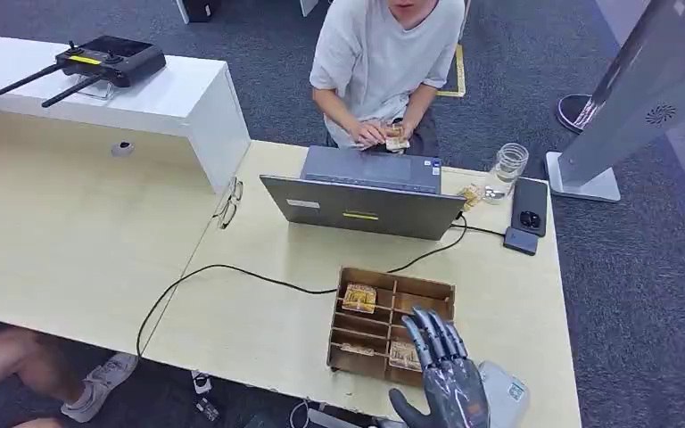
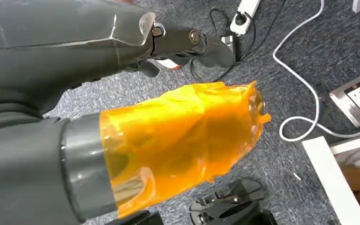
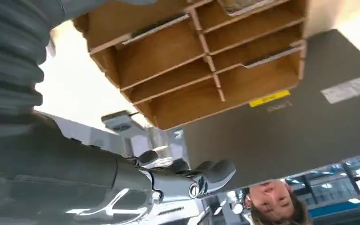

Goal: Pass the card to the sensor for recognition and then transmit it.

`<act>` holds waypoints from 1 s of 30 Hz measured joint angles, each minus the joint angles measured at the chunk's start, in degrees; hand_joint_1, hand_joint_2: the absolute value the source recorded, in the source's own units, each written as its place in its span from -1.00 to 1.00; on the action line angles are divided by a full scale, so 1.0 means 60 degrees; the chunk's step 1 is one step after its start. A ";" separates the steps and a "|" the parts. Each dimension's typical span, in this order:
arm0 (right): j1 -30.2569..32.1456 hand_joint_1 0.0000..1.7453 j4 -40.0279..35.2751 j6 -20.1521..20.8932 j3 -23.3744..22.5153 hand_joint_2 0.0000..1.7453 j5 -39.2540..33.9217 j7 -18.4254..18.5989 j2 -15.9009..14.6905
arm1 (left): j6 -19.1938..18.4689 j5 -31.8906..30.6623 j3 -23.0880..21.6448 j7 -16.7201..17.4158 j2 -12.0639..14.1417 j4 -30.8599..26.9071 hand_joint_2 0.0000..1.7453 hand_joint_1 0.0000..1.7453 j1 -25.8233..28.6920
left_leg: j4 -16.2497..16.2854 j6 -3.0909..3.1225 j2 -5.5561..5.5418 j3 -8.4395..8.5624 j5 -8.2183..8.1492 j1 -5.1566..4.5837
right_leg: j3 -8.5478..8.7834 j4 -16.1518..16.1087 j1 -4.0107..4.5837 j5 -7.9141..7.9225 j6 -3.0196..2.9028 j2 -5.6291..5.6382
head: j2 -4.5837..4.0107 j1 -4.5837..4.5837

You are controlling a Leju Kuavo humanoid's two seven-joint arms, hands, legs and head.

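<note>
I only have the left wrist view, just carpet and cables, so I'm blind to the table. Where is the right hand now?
Observer: The right hand is at the near right corner of the wooden tray, fingers spread and holding nothing.
Operator: Any cards in that tray?
Observer: Yes. One card lies in a far left compartment, and a second card lies in a near compartment right by the fingertips.
Operator: Is anyone at the table?
Observer: A person sits behind the laptop, holding small cards in their hands.
</note>
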 joint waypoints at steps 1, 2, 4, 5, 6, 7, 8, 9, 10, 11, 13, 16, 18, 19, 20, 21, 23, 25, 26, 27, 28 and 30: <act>-0.0001 -1.00 0.0051 0.0000 0.0018 1.00 0.0200 0.0117 -0.0033 | -0.0007 -0.0018 0.0000 0.0011 -0.0004 0.0000 -1.00 -1.00 -0.0003 | 0.0000 0.0000 0.0000 0.0000 0.0000 0.0000 | 0.0000 0.0000 0.0000 0.0000 0.0000 0.0000 | 0.0000 0.0000; -0.0001 -1.00 0.0091 0.0004 0.0025 1.00 0.0309 0.0186 -0.0062 | -0.0011 -0.0022 -0.0004 0.0011 -0.0004 0.0000 -1.00 -1.00 -0.0005 | 0.0000 0.0000 0.0000 0.0000 0.0000 0.0000 | 0.0000 0.0000 0.0000 0.0000 0.0000 0.0000 | 0.0000 0.0000; -0.0003 -1.00 0.0138 0.0007 0.0055 1.00 0.0367 0.0262 -0.0124 | -0.0014 -0.0025 -0.0004 0.0011 -0.0004 0.0000 -1.00 -1.00 -0.0007 | 0.0000 0.0000 0.0000 0.0000 0.0000 0.0000 | 0.0000 0.0000 0.0000 0.0000 0.0000 0.0000 | 0.0000 0.0000; -0.0003 -1.00 0.0171 0.0029 0.0073 1.00 0.0418 0.0287 -0.0156 | -0.0014 -0.0025 -0.0004 0.0011 -0.0004 0.0000 -1.00 -1.00 -0.0007 | 0.0000 0.0000 0.0000 -0.0001 0.0000 0.0000 | 0.0000 0.0000 0.0000 0.0000 0.0000 0.0000 | 0.0000 0.0004; -0.0006 -1.00 0.0189 0.0058 0.0094 1.00 0.0490 0.0363 -0.0182 | -0.0014 -0.0029 -0.0007 0.0011 -0.0004 0.0000 -1.00 -1.00 -0.0008 | 0.0000 0.0000 0.0000 -0.0001 0.0000 0.0000 | 0.0000 0.0000 0.0000 0.0000 0.0000 0.0000 | 0.0000 0.0000; -0.0017 -1.00 0.0215 0.0087 0.0120 1.00 0.0589 0.0440 -0.0204 | -0.0018 -0.0051 -0.0011 0.0011 -0.0004 0.0000 -1.00 -1.00 -0.0008 | 0.0000 0.0000 0.0000 -0.0001 0.0000 0.0000 | 0.0000 0.0000 0.0000 0.0000 0.0000 0.0000 | 0.0000 0.0000; -0.0027 -1.00 0.0244 0.0142 0.0142 1.00 0.0677 0.0495 -0.0226 | -0.0018 -0.0055 -0.0015 0.0011 -0.0004 0.0000 -1.00 -1.00 -0.0008 | 0.0000 0.0000 0.0000 0.0000 0.0000 0.0000 | 0.0000 0.0000 0.0000 0.0000 0.0000 0.0000 | 0.0000 0.0000; -0.0033 -1.00 0.0273 0.0186 0.0157 1.00 0.0779 0.0564 -0.0248 | -0.0022 -0.0069 -0.0022 0.0011 -0.0004 0.0000 -1.00 -1.00 -0.0010 | 0.0000 0.0000 0.0000 0.0000 0.0000 0.0000 | 0.0000 0.0000 0.0000 0.0000 0.0000 0.0000 | 0.0000 0.0000; -0.0041 -1.00 0.0302 0.0222 0.0167 1.00 0.0852 0.0612 -0.0269 | -0.0029 -0.0080 -0.0026 0.0014 -0.0004 0.0000 -1.00 -1.00 -0.0011 | 0.0000 0.0000 0.0000 -0.0001 0.0000 0.0000 | 0.0000 0.0000 0.0000 0.0000 0.0000 0.0000 | 0.0000 0.0000; -0.0047 -1.00 0.0331 0.0240 0.0182 1.00 0.0950 0.0663 -0.0288 | -0.0040 -0.0080 -0.0029 0.0015 -0.0004 0.0000 -1.00 -1.00 -0.0012 | 0.0000 0.0000 0.0000 0.0000 0.0000 0.0000 | 0.0000 0.0000 0.0000 0.0000 0.0000 0.0000 | 0.0000 0.0000; -0.0059 -1.00 0.0379 0.0255 0.0204 1.00 0.1034 0.0739 -0.0321 | -0.0047 -0.0084 -0.0040 0.0036 -0.0004 0.0000 -1.00 -1.00 -0.0013 | 0.0000 0.0000 0.0000 0.0000 0.0000 0.0000 | 0.0000 0.0000 0.0000 0.0000 0.0000 0.0000 | 0.0000 0.0000; -0.0099 -1.00 0.0448 0.0339 0.0237 1.00 0.1172 0.0794 -0.0368 | -0.0065 -0.0087 -0.0058 0.0040 -0.0004 0.0000 -1.00 -1.00 -0.0021 | 0.0000 0.0000 0.0000 0.0000 0.0000 0.0000 | 0.0000 0.0000 0.0000 0.0000 0.0000 0.0000 | 0.0000 0.0000; -0.0124 -1.00 0.0481 0.0394 0.0240 1.00 0.1285 0.0841 -0.0379 | -0.0091 -0.0087 -0.0062 0.0040 -0.0004 0.0000 -1.00 -1.00 -0.0027 | 0.0000 0.0000 0.0000 0.0000 0.0000 0.0000 | 0.0000 0.0000 0.0000 0.0000 0.0000 0.0000 | 0.0000 0.0000; -0.0140 -1.00 0.0492 0.0434 0.0244 1.00 0.1355 0.0892 -0.0382 | -0.0102 -0.0091 -0.0062 0.0040 -0.0007 0.0000 -1.00 -1.00 -0.0028 | 0.0000 0.0000 0.0000 0.0000 0.0000 0.0000 | 0.0000 0.0000 0.0000 0.0000 0.0000 0.0000 | 0.0000 0.0000; -0.0156 -1.00 0.0513 0.0481 0.0248 1.00 0.1424 0.0929 -0.0390 | -0.0102 -0.0095 -0.0069 0.0044 -0.0007 0.0000 -1.00 -1.00 -0.0029 | 0.0000 0.0000 0.0001 0.0000 0.0000 0.0000 | 0.0000 0.0000 0.0000 0.0000 0.0000 0.0000 | 0.0000 0.0000; -0.0174 -1.00 0.0539 0.0542 0.0248 1.00 0.1441 0.0950 -0.0393 | -0.0106 -0.0102 -0.0073 0.0044 -0.0007 0.0000 -1.00 -1.00 -0.0031 | 0.0000 0.0000 0.0000 0.0000 0.0000 0.0000 | 0.0000 0.0000 0.0000 0.0000 0.0000 0.0000 | 0.0000 0.0000; -0.0204 -1.00 0.0597 0.0572 0.0248 1.00 0.1496 0.0958 -0.0393 | -0.0109 -0.0109 -0.0087 0.0055 -0.0007 0.0000 -1.00 -1.00 -0.0037 | 0.0000 0.0000 0.0000 0.0000 0.0000 0.0000 | 0.0000 0.0000 0.0000 0.0000 0.0000 0.0000 | 0.0000 0.0000; -0.0228 -1.00 0.0648 0.0583 0.0248 1.00 0.1518 0.0961 -0.0393 | -0.0113 -0.0113 -0.0109 0.0073 -0.0007 0.0000 -1.00 -1.00 -0.0049 | 0.0000 0.0000 0.0000 -0.0001 0.0000 0.0000 | 0.0001 0.0000 0.0000 0.0000 0.0000 0.0000 | 0.0000 0.0000; -0.0243 -1.00 0.0681 0.0590 0.0248 1.00 0.1518 0.0961 -0.0393 | -0.0116 -0.0113 -0.0131 0.0076 -0.0007 0.0000 -1.00 -1.00 -0.0057 | 0.0000 0.0000 0.0000 -0.0001 0.0000 0.0000 | 0.0000 0.0000 0.0000 0.0000 0.0000 0.0000 | 0.0000 0.0000; -0.0263 -0.98 0.0721 0.0594 0.0251 1.00 0.1522 0.0976 -0.0393 | -0.0116 -0.0120 -0.0149 0.0091 -0.0007 0.0000 -1.00 -1.00 -0.0066 | 0.0000 0.0000 0.0000 -0.0001 0.0000 0.0000 | 0.0000 0.0000 0.0000 0.0000 0.0000 0.0000 | 0.0000 0.0000; -0.0280 -0.96 0.0754 0.0597 0.0251 1.00 0.1518 0.0983 -0.0393 | -0.0116 -0.0124 -0.0160 0.0098 -0.0007 0.0000 -1.00 -1.00 -0.0073 | 0.0000 0.0000 0.0000 -0.0001 0.0000 0.0000 | 0.0001 0.0000 0.0000 0.0000 0.0000 0.0000 | 0.0000 0.0000; -0.0310 -0.94 0.0827 0.0601 0.0251 1.00 0.1522 0.1005 -0.0393 | -0.0116 -0.0127 -0.0182 0.0098 -0.0007 0.0000 -1.00 -1.00 -0.0083 | 0.0000 0.0000 0.0000 -0.0001 0.0000 0.0000 | 0.0001 0.0000 0.0000 0.0000 0.0000 0.0000 | 0.0000 0.0000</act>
